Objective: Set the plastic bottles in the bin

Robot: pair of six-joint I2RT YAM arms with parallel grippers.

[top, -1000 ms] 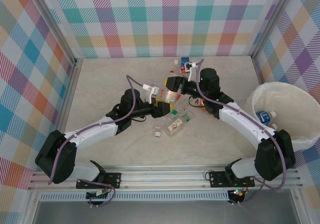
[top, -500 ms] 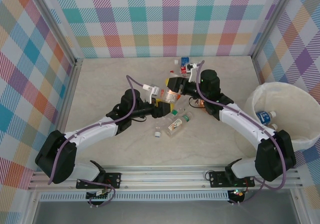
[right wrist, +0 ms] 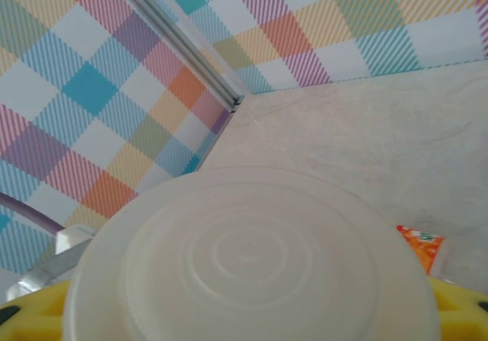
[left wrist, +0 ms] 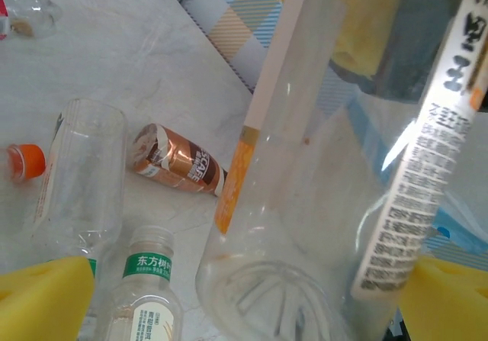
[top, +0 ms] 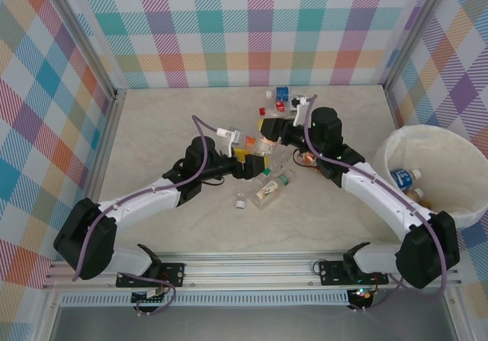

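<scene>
A clear plastic bottle with an orange label and a white cap hangs over the middle of the table. My right gripper is shut on its cap end. In the right wrist view the white cap sits between the yellow pads. My left gripper is open around the same bottle's base, and its yellow pads stand clear of the bottle on both sides. Other plastic bottles lie below: a green-labelled one, a clear one and a brown one. The bin stands at the right.
Two bottles lie inside the bin. Small bottles and loose caps sit near the back wall. A green-labelled pair lies just in front of the grippers. Checked walls close in the table on three sides.
My left gripper has opened wide and let go of the orange-labelled bottle. The right gripper keeps its hold on the cap end and has shifted slightly right.
</scene>
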